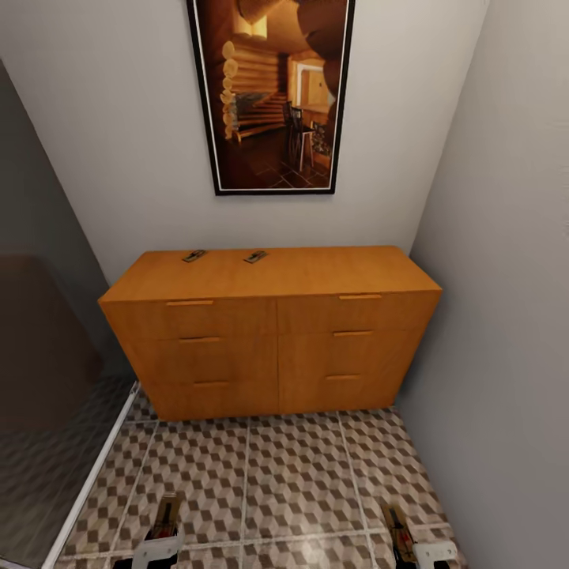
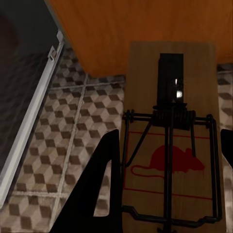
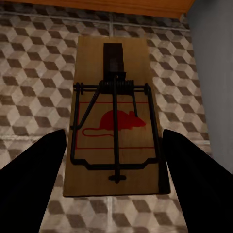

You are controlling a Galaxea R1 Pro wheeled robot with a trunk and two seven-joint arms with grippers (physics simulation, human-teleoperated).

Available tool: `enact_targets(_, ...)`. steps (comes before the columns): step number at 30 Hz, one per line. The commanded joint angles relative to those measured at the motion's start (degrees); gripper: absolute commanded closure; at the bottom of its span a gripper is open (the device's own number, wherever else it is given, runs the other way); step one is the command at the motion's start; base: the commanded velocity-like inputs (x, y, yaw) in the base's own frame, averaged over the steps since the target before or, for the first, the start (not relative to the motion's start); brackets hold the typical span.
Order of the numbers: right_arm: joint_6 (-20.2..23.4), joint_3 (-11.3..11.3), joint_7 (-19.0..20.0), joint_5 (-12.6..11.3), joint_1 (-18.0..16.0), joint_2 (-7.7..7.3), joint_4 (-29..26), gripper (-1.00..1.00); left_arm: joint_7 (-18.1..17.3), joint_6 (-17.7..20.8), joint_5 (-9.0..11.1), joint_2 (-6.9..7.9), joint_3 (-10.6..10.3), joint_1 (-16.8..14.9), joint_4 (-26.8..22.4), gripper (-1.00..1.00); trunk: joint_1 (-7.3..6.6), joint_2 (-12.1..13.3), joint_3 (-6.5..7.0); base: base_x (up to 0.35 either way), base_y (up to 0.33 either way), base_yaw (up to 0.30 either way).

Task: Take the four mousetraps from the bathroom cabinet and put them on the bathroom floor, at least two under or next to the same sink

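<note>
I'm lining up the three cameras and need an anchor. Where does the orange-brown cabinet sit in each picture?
Head view: the cabinet fills the middle, against the back wall under a framed picture.
Left wrist view: its wood runs along the top edge, behind the held mousetrap.
Right wrist view: a thin strip at the top.
Shared landmark: the cube-patterned floor.
</note>
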Motion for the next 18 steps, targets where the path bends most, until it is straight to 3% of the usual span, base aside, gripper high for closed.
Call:
enact_targets(1,-0.13,0.07,-0.18,0.41,-0.03,-0.02,0.03,1.0,0.7,-0.16,-0.24,-0.03,-0.46,-0.09,0.2,1.0,-0.04,-0.03,-0.05,-0.33,0.002,0.0)
enact_targets(9,-0.09,0.01,-0.39,0.41,-0.03,0.0,0.03,1.0,0.7,-0.16,-0.24,0.0,-0.46,-0.09,0.17,1.0,-0.04,-0.03,-0.05,-0.319,0.0,0.003)
enact_targets(18,-0.05,-0.1,-0.58,0.41,-0.03,0.07,0.1,1.0,0.7,-0.15,-0.25,0.0,-0.46,-0.08,0.19,1.0,-0.04,-0.03,-0.05,-0.044,0.0,0.214)
